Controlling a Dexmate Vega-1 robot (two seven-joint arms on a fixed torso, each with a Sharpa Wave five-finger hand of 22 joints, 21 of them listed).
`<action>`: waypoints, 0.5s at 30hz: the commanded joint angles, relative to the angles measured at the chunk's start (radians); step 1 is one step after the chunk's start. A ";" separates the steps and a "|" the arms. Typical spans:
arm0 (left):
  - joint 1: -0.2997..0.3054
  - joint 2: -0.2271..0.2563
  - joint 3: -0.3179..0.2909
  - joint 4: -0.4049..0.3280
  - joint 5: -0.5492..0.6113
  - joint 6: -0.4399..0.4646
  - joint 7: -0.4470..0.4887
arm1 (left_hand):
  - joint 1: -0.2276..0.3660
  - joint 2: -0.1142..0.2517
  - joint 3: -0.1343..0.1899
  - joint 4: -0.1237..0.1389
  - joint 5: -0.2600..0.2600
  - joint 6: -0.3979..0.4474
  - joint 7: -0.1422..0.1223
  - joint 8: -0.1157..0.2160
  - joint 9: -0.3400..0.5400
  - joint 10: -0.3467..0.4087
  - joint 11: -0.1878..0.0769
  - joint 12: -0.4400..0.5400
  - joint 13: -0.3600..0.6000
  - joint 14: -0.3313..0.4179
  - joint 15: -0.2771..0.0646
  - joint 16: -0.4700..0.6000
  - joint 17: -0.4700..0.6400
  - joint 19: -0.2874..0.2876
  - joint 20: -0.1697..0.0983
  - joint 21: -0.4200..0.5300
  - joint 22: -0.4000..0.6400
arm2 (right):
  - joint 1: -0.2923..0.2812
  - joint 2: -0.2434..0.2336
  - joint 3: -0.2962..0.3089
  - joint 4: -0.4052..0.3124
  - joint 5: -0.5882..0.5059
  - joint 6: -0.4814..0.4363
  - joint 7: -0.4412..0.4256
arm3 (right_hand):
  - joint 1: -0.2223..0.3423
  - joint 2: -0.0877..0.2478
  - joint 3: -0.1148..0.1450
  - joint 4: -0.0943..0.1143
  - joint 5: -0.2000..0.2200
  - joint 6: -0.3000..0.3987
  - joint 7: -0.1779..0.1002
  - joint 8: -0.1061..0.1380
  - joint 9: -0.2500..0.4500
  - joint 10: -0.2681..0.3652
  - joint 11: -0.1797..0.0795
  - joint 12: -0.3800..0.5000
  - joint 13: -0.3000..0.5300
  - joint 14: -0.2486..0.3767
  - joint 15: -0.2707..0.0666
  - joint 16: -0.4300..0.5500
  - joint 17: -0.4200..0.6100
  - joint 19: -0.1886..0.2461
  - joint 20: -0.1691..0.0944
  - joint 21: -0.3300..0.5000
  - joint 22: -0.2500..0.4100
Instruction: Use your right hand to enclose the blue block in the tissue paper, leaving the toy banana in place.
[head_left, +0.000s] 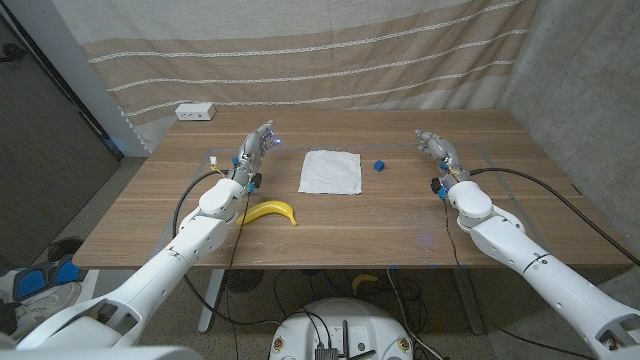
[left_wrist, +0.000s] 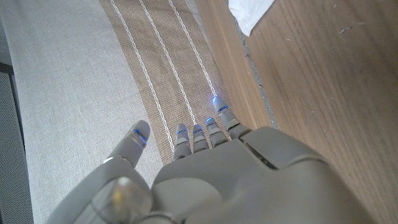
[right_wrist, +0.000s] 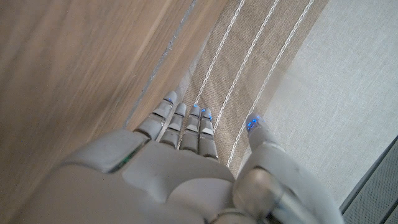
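Tissue (head_left: 331, 171) lies flat mid-table, block (head_left: 379, 166) just right of it, banana (head_left: 270, 211) near left. Right hand (head_left: 436, 147) and left hand (head_left: 256, 146) are both empty, fingers extended

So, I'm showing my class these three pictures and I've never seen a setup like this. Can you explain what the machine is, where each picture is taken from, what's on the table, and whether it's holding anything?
This is a robot with two arms, each ending in a five-finger hand, standing at a wooden table. The wide picture comes from a camera on its head, looking down. There the left hand is on picture left and the right hand on picture right. The other two pictures come from cameras on the wrists, each looking along the palm of that arm's own hand: left hand, right hand. Those views are turned, so the striped curtain looks odd.

On the table lie a white tissue paper, a small blue block just beside it, a yellow toy banana and a white power strip at the back. Both hands hold nothing.
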 joint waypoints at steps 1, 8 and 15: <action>-0.011 -0.003 0.005 0.012 0.004 0.011 0.004 | 0.001 0.022 0.002 -0.005 -0.004 0.014 0.001 0.004 0.001 0.009 -0.001 0.006 0.006 0.008 -0.008 0.006 0.001 0.001 0.014 -0.005 0.003 | 0.034 -0.053 -0.057 -0.088 -0.099 -0.109 -0.023 | 0.006 0.003 0.008 -0.003 0.008 0.010 -0.003 0.006 0.006 0.014 0.000 0.008 0.003 0.007 -0.005 0.011 0.005 0.009 -0.002 0.004 0.003; -0.018 -0.008 0.006 0.023 0.001 0.009 -0.003 | -0.002 0.022 0.002 -0.006 -0.004 0.022 0.003 0.006 0.002 0.014 0.000 0.007 0.006 0.011 -0.006 0.006 0.002 0.005 0.018 -0.007 0.003 | 0.052 -0.060 -0.084 -0.108 -0.148 -0.160 -0.025 | 0.012 0.005 0.011 -0.004 0.011 0.015 -0.008 0.006 0.006 0.017 -0.002 0.007 0.004 0.010 -0.013 0.013 0.006 0.013 -0.005 0.006 0.004; -0.019 -0.006 0.006 0.026 -0.001 0.012 -0.007 | -0.004 0.021 0.002 -0.009 -0.004 0.026 0.004 0.006 0.002 0.018 0.003 0.008 0.006 0.013 -0.005 0.006 0.002 0.006 0.020 -0.010 0.004 | 0.067 -0.064 -0.113 -0.131 -0.202 -0.218 -0.031 | 0.026 0.006 0.018 -0.011 0.015 0.027 -0.018 0.008 0.007 0.025 -0.007 0.009 0.005 0.014 -0.025 0.015 0.007 0.022 -0.009 0.009 0.005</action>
